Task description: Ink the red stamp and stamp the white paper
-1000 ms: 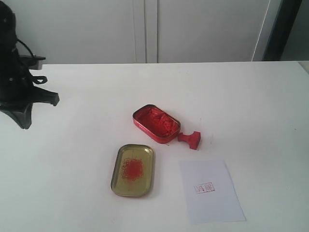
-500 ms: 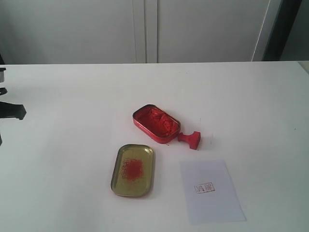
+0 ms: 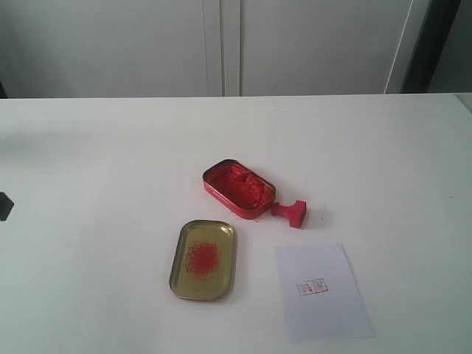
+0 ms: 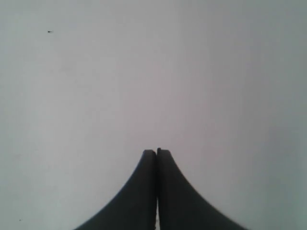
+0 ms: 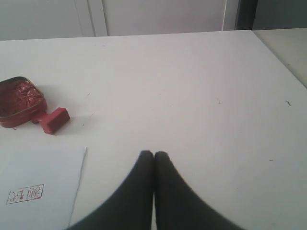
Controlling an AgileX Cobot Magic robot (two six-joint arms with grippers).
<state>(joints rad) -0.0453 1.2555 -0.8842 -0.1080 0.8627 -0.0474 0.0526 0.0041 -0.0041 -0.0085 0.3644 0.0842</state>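
Looks finished, or all but: at the far left, left claw pressed fully together over bare white desk, gripping nothing. Near the middle, small red T-shaped stamp lying loose on its side just right of the red rectangular metal tin, thin handle toward the tin, touching it or nearly so. To the near right, white rectangular paper sheet already bearing a small red oblong print. Right claw likewise closed tight and empty, outside the exterior view, over the desk somewhere right of the sheet and well apart from the stamp. Nothing plainly left to do beyond tidying. As for materials, again from the left: flat gold-coloured metal lid, rounded corners, shallow upturned rim, grainy red smudge at its centre. Tin glossy at the rim, packed with lumpy, crumpled-looking red paste. Stamp matte, blocky and hard-edged at its square base. Paper thin, flat, faintly bluish against the smooth matte desk.
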